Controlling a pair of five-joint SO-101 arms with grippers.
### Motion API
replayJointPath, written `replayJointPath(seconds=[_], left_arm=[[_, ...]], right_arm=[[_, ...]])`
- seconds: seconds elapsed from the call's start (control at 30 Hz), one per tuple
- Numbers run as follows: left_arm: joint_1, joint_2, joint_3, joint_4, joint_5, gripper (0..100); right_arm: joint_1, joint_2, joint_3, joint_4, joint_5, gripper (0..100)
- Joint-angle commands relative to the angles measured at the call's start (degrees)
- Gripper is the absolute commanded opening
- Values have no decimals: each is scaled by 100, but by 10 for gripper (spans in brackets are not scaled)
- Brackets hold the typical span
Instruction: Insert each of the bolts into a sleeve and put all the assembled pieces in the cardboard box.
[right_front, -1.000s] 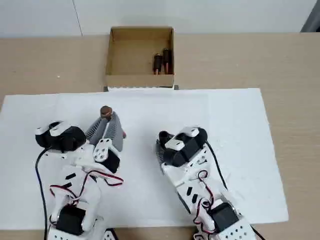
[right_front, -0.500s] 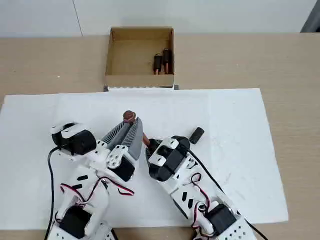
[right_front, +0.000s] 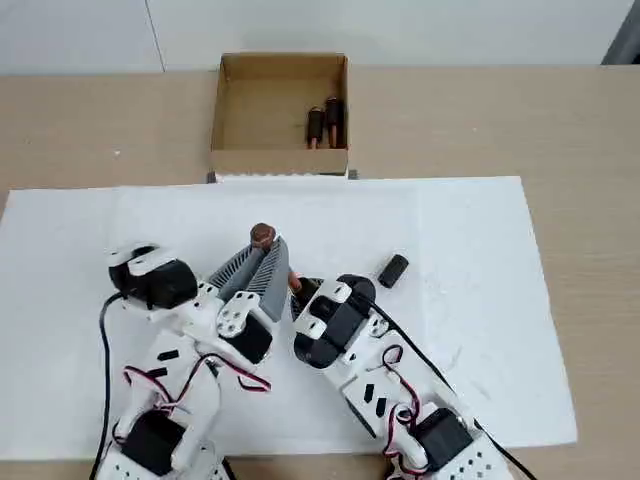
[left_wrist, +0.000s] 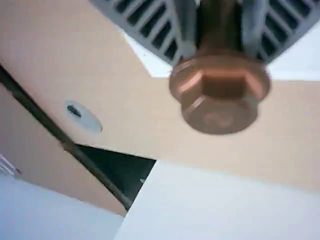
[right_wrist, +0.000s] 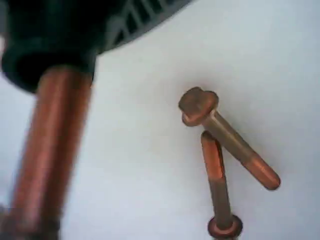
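The left end effector (right_front: 263, 248) is closed on the shank of a copper-coloured hex-head bolt (left_wrist: 220, 92), just under its head. The bolt hangs over the white paper sheet (right_front: 480, 230), on the robot's side of the brown cardboard box (right_front: 225, 110), with its head turned toward the box. Its long axis runs slanted away from the box, down to the right end effector (right_front: 305, 292), which stands just beside the left one and grips a short black cylindrical sleeve (right_wrist: 47, 55).

In the right wrist view the copper shank meets the sleeve's mouth, about in line with it; how deep it sits inside I cannot tell. So the coming move, I judge, is a push along this axis, and a tilt between shank and bore could jam it.

A second black sleeve (right_front: 393, 270) lies on the sheet, farther from the box than the bolt head. Two loose copper bolts (right_wrist: 227, 137) lie touching on the sheet, and two assembled pieces (right_front: 325, 123) are already inside the box.
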Motion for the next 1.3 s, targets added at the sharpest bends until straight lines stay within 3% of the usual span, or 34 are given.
replayJointPath(seconds=[0.0, 0.6, 0.83, 1.03, 1.27], left_arm=[[26, -97, -13, -167, 18, 5], [105, -97, 163, -114, 18, 5], [624, -97, 127, 747, 9, 5], [624, -97, -180, 1574, 9, 5], [633, -97, -75, 1996, 9, 5]], right_arm=[[-75, -40, 26, -295, 53, 3], [-295, -40, -44, -338, 264, 3], [-286, -40, -132, -338, 281, 3], [-145, -40, -132, -338, 281, 3], [-145, -40, -167, -338, 281, 3]])
